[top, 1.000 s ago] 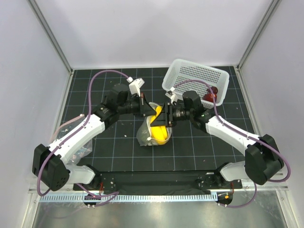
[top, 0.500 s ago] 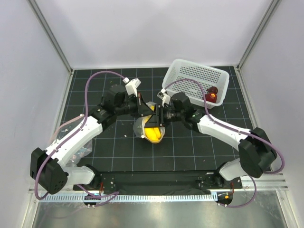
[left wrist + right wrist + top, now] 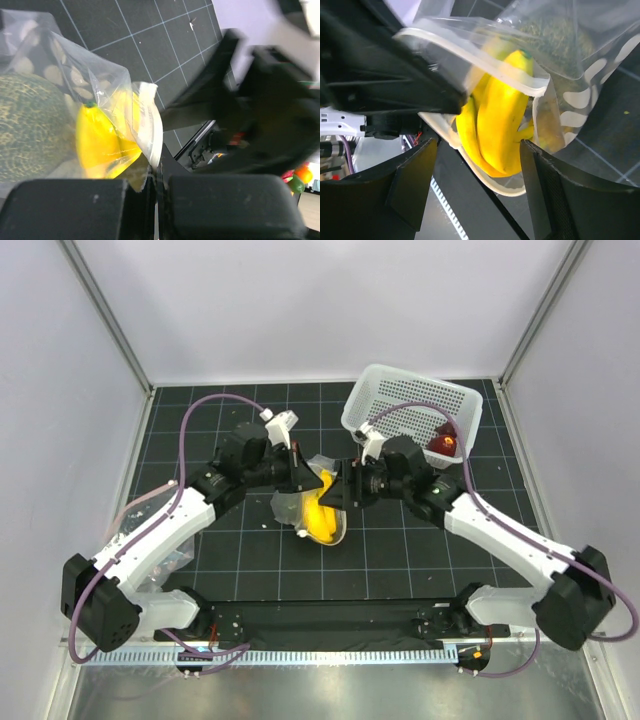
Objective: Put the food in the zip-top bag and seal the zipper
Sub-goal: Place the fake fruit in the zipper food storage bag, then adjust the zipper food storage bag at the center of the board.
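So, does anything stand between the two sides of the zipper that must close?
Yes. The banana lies in the open mouth of the zip-top bag, between the two lips of the zipper, so they probably cannot meet there. The right gripper stands open on both sides of it; the left gripper pinches the mouth edge.

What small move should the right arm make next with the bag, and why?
Probably draw the right gripper back from the mouth of the bag, toward the basket. Its jaws stand open around the banana, which lies in the bag with the melon. The left gripper pinches the bag's edge. A red fruit waits in the basket.
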Controlling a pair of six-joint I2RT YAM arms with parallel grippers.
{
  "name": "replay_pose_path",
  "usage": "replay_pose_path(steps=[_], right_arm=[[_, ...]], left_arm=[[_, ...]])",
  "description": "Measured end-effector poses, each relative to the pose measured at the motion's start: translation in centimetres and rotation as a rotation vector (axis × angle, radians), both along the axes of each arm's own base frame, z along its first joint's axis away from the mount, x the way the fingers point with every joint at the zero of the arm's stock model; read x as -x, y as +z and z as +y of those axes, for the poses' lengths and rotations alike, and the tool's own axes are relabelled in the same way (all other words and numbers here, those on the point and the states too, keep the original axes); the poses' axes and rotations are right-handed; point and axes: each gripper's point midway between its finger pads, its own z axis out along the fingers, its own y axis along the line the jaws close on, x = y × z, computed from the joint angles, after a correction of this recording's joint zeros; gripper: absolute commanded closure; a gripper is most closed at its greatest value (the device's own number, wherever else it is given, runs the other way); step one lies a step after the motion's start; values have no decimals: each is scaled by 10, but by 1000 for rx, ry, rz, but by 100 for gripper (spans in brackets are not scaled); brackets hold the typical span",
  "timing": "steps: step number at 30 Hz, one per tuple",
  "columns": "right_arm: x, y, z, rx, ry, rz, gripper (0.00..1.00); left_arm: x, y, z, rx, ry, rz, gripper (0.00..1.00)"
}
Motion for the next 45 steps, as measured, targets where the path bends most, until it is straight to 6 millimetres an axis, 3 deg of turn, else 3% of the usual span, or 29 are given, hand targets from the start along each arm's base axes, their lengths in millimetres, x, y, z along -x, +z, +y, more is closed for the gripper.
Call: replay_pose_path(steps=[4, 7, 12, 21, 25, 26, 28, 31, 33, 41, 43, 45], right_arm=[[0, 22, -16, 15, -46, -83, 38], [-5, 21, -24, 57, -86, -103, 45], [-6, -2, -35, 179, -135, -92, 46], [-6, -58, -20, 390, -146, -69, 56], [-10, -80, -23, 457, -171, -42, 78], [-10, -81, -23, 459, -175, -40, 95], [-11, -79, -23, 452, -178, -42, 99], [-10, -67, -24, 446, -186, -43, 99], [-13, -48, -25, 436, -199, -61, 99], [-38, 75, -34, 359, -325, -232, 99], [-42, 93, -36, 343, -348, -266, 99], [-44, 97, -37, 343, -353, -281, 99]], left_arm=[[-1, -1, 1, -3, 12, 10, 100], [-4, -1, 3, -1, 30, 16, 100], [-13, 1, 12, -3, 81, 9, 100], [-15, 9, 24, -3, 134, -6, 100], [-15, 8, 26, -7, 138, 2, 100], [-15, 7, 26, -8, 139, 5, 100], [-14, 6, 26, -9, 139, 9, 100], [-15, 5, 27, -13, 146, 13, 100], [-15, 6, 27, -18, 148, 21, 100], [-27, 24, 29, -49, 186, 26, 100], [-28, 25, 35, -76, 213, 30, 100], [-28, 26, 38, -95, 234, 25, 100]])
